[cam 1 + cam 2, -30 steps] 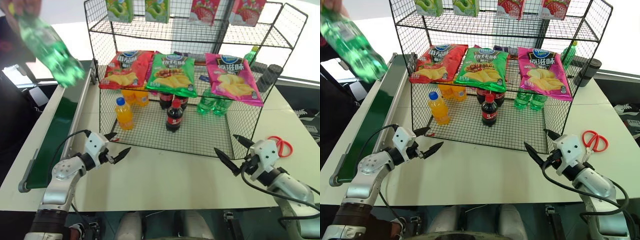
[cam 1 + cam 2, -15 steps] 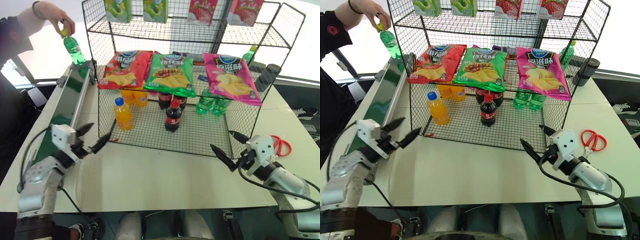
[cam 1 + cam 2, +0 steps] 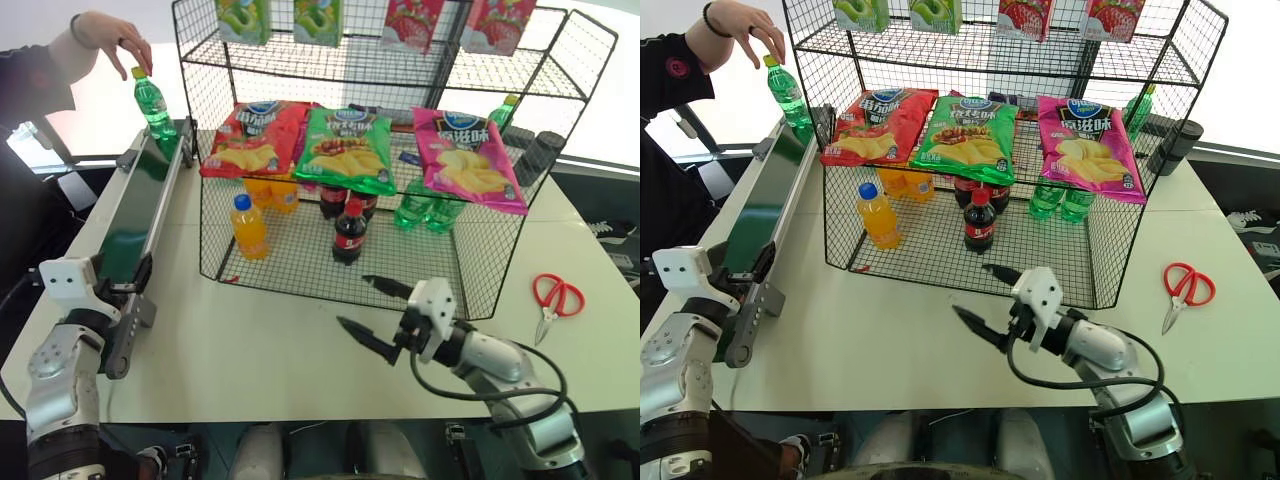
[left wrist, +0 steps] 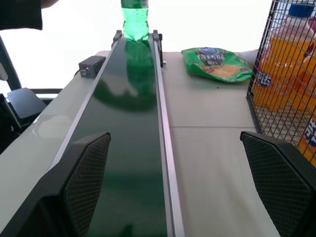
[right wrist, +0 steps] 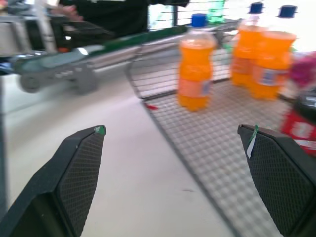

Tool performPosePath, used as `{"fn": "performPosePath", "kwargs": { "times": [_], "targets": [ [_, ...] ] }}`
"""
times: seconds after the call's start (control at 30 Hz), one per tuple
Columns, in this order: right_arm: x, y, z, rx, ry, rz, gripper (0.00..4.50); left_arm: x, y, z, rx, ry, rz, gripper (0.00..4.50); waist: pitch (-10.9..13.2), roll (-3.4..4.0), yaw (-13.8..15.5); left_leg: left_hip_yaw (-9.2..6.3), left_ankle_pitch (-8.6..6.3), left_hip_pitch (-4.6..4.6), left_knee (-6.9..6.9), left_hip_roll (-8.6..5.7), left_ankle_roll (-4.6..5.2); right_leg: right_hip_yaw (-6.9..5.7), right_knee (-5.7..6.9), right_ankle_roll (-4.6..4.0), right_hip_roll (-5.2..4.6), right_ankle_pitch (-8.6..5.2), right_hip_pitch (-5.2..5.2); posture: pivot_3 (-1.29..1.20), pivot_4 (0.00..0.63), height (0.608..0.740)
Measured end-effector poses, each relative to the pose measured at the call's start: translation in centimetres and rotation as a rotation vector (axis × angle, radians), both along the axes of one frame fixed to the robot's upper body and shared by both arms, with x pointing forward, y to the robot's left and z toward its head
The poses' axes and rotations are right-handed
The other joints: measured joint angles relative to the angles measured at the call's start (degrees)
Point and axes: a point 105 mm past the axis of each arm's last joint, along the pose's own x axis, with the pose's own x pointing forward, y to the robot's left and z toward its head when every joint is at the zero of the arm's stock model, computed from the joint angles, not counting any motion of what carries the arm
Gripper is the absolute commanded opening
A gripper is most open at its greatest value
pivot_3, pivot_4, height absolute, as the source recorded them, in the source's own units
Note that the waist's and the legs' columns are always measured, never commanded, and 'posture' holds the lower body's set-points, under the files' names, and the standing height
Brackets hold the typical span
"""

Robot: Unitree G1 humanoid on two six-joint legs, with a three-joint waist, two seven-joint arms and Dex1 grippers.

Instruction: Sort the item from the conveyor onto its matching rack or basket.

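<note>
At the far left corner of the tabletop a person's hand (image 3: pixel 105 30) rests on the yellow cap of the green soda bottle (image 3: pixel 154 102), upright on the far end of the conveyor (image 3: pixel 135 215) along the left edge; the left gripper (image 4: pixel 177 182) at the belt's near end is wide open and empty; the wire rack (image 3: pixel 390 150) fills the middle; before it the right gripper (image 3: pixel 372 312) gapes wide, holding nothing; red scissors (image 3: pixel 553 297) lie by the right edge.
</note>
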Motion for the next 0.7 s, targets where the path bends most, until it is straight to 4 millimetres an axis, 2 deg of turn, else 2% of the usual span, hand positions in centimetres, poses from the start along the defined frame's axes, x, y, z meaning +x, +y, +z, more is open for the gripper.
{"fn": "performPosePath", "kwargs": {
  "times": [0.17, 0.4, 0.7],
  "targets": [
    [0.1, 0.7, 0.8, 0.011, -0.028, 0.049, 4.46, 0.4, 0.3, 0.7, -0.003, -0.04, 0.056, 4.5, 0.0, 0.0, 0.0, 0.0, 0.0, 0.01, -0.02, 0.02, -0.01, 0.0, 0.0, 0.0, -0.03, 0.01, -0.02, 0.0, 0.15, 0.74],
    [-0.5, 1.5, 0.4, 0.026, -0.01, 0.098, 4.46, 0.3, 1.1, -0.6, -0.01, -0.003, 0.14, 4.5, 0.0, 0.0, -0.1, 0.0, 0.0, 0.0, -0.03, 0.03, -0.01, 0.0, 0.0, 0.01, -0.06, 0.01, -0.04, 0.0, 0.15, 0.74],
    [-0.5, 1.6, 0.0, 0.028, -0.001, 0.113, 4.46, 0.4, 1.1, -0.6, -0.034, -0.016, 0.179, 4.5, 0.0, -0.03, 0.0, 0.0, -0.01, 0.0, -0.04, 0.02, -0.02, -0.01, -0.01, -0.01, -0.15, 0.01, -0.05, 0.0, 0.15, 0.74]
  ]
}}
